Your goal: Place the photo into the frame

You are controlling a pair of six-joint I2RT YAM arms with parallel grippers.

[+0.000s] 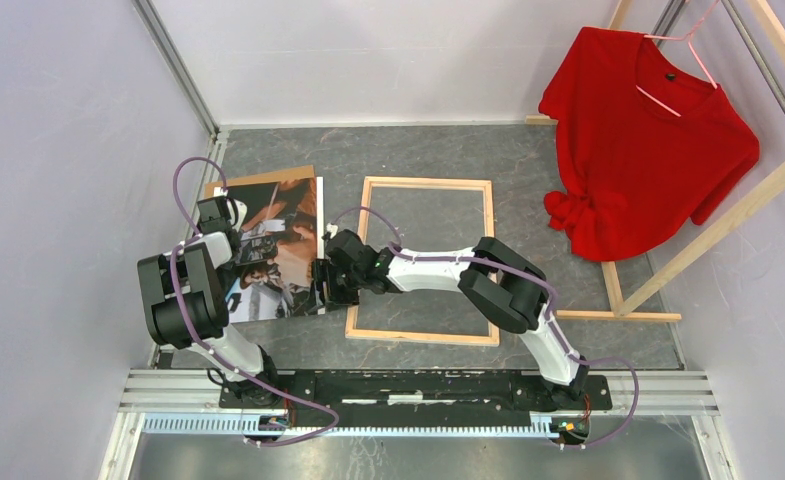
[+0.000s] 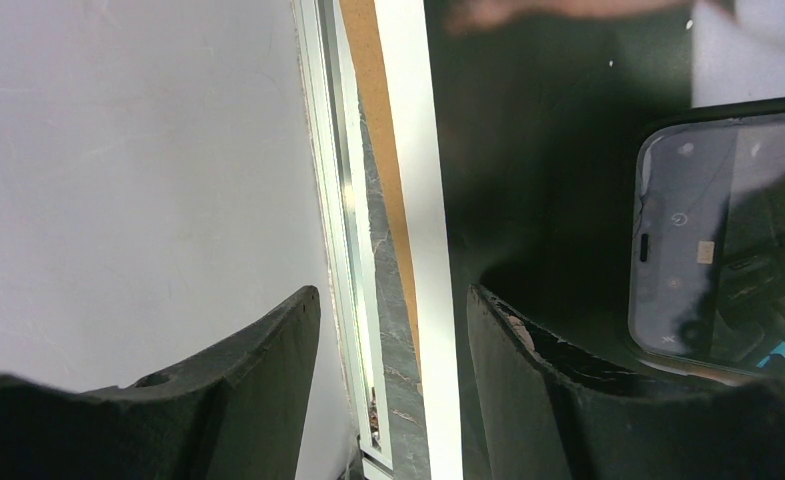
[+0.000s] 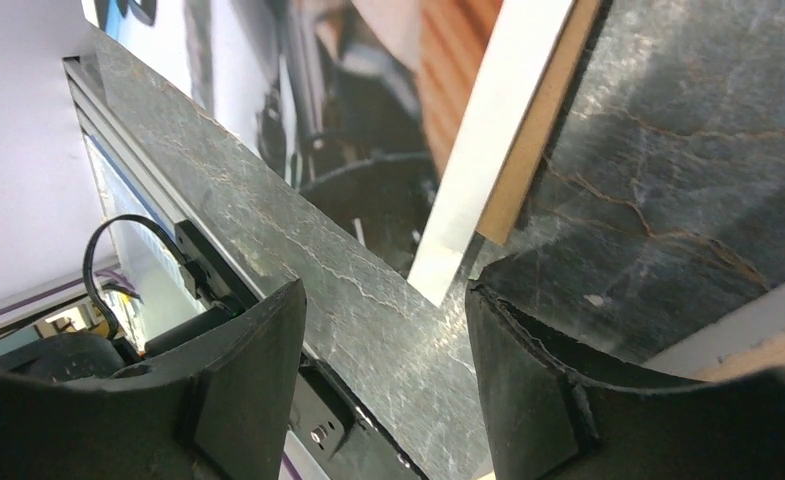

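Photo (image 1: 288, 215) edge btwn L gripper (image 2: 393, 300) jaws, corner btwn R gripper (image 3: 386, 290) jaws.

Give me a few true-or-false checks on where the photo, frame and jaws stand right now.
1. The photo is already inside the frame. False: it lies left of the frame, outside it.
2. The frame lies flat, bare wood side up. True.
3. The right arm's jaws are clamped on the frame. False: they stand open over the photo's right edge, near a corner.
4. A brown board lies under the photo. True.
5. A red shirt hangs on the rack. True.
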